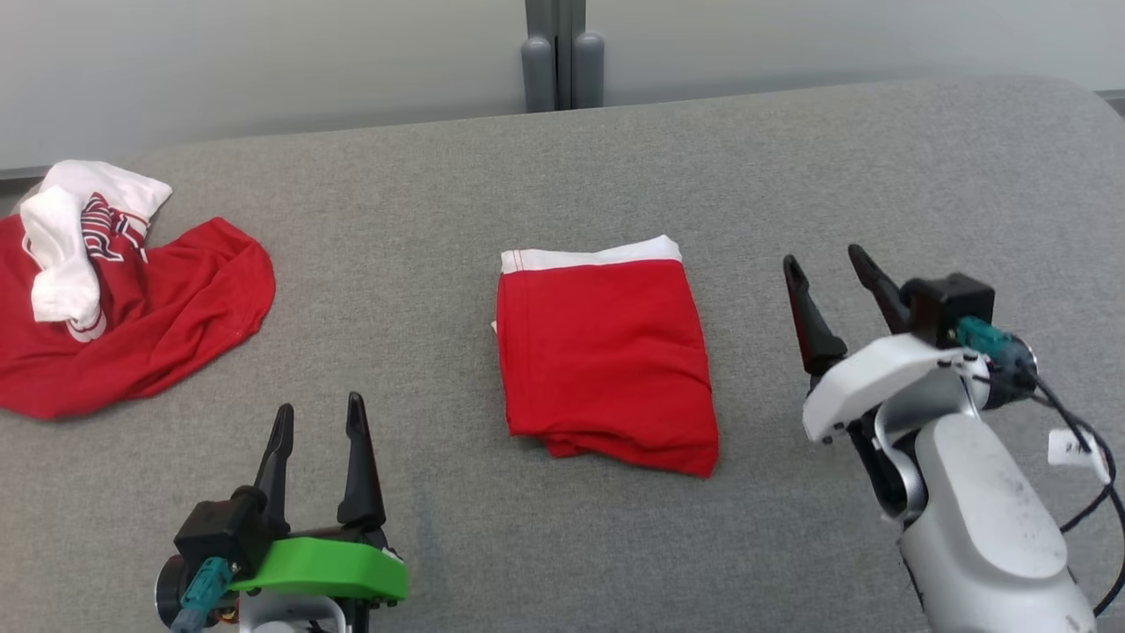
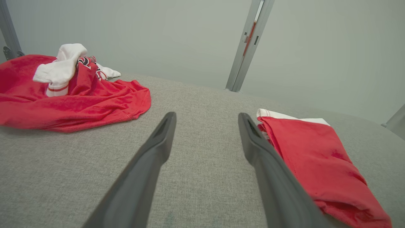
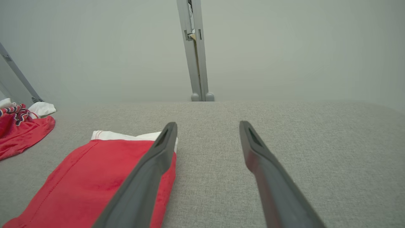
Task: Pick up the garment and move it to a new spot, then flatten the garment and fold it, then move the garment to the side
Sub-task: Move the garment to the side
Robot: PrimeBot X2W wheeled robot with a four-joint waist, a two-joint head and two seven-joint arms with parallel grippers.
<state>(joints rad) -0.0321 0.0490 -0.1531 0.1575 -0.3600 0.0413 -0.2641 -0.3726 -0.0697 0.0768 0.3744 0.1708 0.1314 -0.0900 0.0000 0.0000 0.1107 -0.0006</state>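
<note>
The garment (image 1: 602, 352) is red with a white waistband and lies folded into a neat rectangle at the middle of the grey table. It appears at the right in the left wrist view (image 2: 316, 158) and at the lower left in the right wrist view (image 3: 95, 177). My left gripper (image 1: 318, 418) hovers open near the front edge, left of the garment, with nothing between its fingers (image 2: 205, 118). To the garment's right, my right gripper (image 1: 826, 264) is open and empty as well (image 3: 207, 125).
A crumpled heap of red and white clothes (image 1: 105, 281) lies at the table's far left (image 2: 69, 85). A grey post (image 1: 562, 53) stands behind the table's back edge against a pale wall. The grey cloth surface (image 1: 879, 176) is bare on the right.
</note>
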